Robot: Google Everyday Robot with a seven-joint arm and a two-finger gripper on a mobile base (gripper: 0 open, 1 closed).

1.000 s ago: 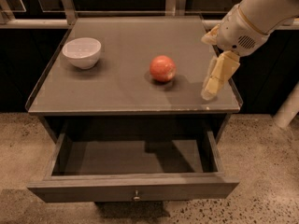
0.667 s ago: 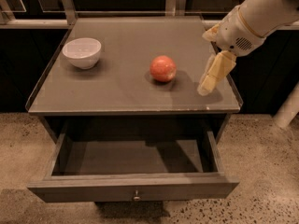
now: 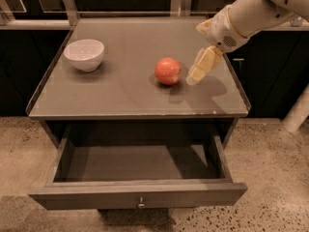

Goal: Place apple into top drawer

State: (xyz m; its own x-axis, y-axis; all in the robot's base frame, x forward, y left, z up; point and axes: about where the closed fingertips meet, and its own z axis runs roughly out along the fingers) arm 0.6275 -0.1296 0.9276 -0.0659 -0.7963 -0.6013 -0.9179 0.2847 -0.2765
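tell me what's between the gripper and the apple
Nothing: the camera view shows only a short bare stretch of tabletop between the gripper, low over the table, and the apple.

Red-orange apple on tabletop, claw just beside; top drawer pulled open.

The matt plastic gripper hangs beside the glossy apple; the top drawer is matt wood.

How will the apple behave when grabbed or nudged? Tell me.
Being round, the apple will probably roll if nudged across the flat tabletop. Its smooth skin may slip in a loose grip. The gripper hovers close beside it.
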